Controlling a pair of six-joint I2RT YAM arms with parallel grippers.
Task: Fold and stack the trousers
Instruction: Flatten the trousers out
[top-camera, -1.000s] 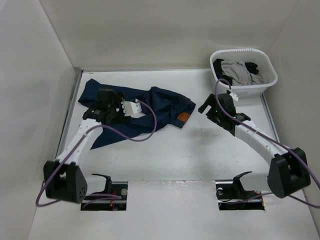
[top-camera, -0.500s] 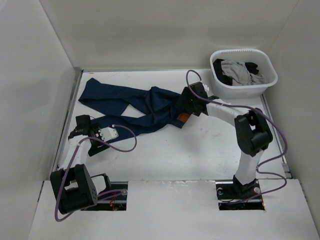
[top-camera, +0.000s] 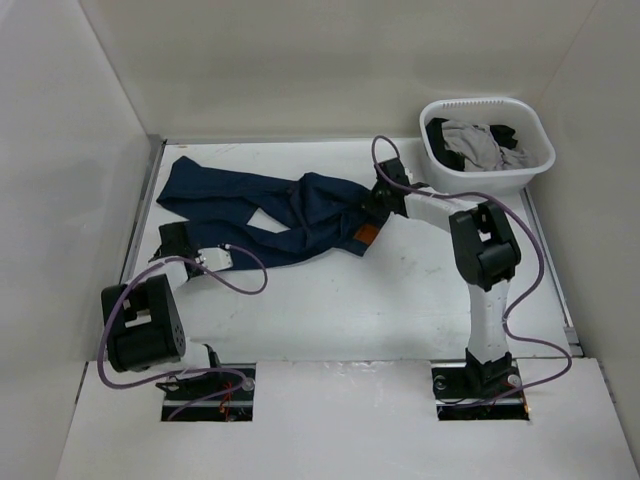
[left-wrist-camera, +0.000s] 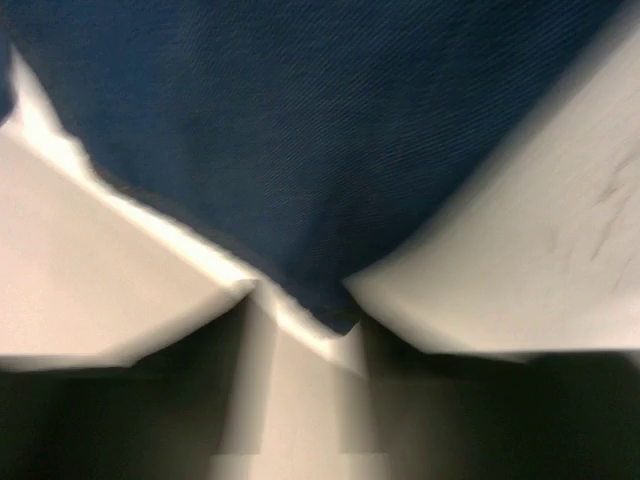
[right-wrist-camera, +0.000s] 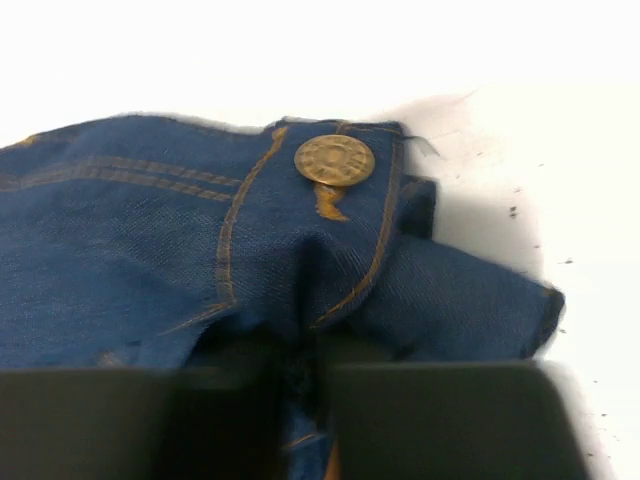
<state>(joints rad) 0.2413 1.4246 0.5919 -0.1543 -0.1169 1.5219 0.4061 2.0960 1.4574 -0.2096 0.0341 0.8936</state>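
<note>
The trousers (top-camera: 300, 215), dark navy denim, lie unfolded and rumpled across the table's (top-camera: 400, 300) far left, 2 legs trailing left, waistband right (tan patch (top-camera: 368, 236) and brass button (right-wrist-camera: 334, 160) showing).

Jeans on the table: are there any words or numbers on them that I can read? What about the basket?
No text can be read anywhere.
Brass button on the jeans: raised marks, too blurred to read.
Tan patch at the waistband: too small to read.
Basket: no writing shows.
</note>
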